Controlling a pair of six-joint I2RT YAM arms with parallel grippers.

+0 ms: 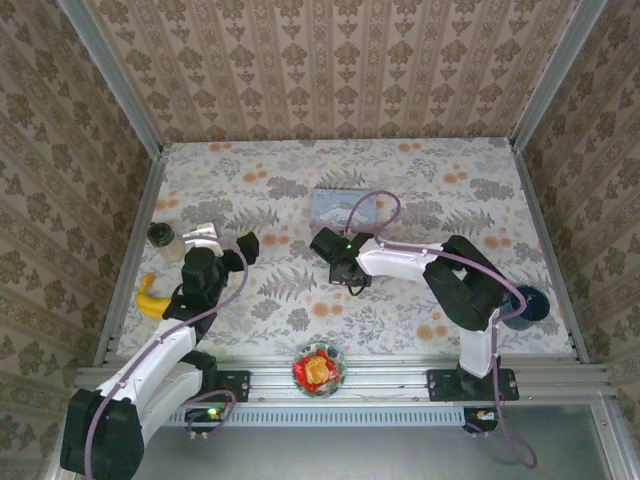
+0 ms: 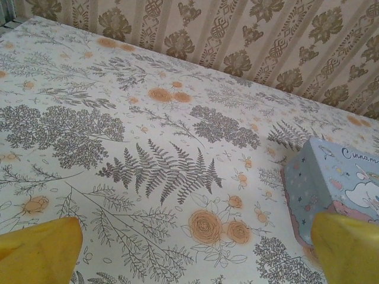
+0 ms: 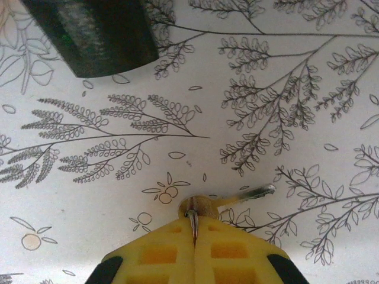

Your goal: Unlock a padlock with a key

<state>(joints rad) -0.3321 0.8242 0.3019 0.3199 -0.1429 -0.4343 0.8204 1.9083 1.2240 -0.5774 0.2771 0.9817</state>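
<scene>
Right wrist view: the right gripper (image 3: 194,229), its yellow fingers pressed together, pinches the small key (image 3: 228,200), brass-coloured at the head and silvery along the blade; the hold is on a thin wire ring (image 3: 192,220) in the seam between the fingers, with the head just beyond the fingertips; the blade lies flat on the floral-printed tabletop (image 3: 284,89) and points off to one side. The dark, square-cornered block at upper left, judged to be the black padlock (image 3: 89,35), lies apart from the key; shackle and keyhole are cut off by the frame edge.

Left wrist view: the left gripper (image 2: 192,236) hangs spread wide and holds nothing, near the pale blue cartoon-printed tin (image 2: 331,183).

Step in hand, as judged: securing and raising the key. The pinch looks shallow, so lift slowly and watch that the key does not swivel; turn the blade toward the keyhole before approaching; the padlock lies loose, so steadying its body with the free gripper should keep insertion from pushing it away.
</scene>
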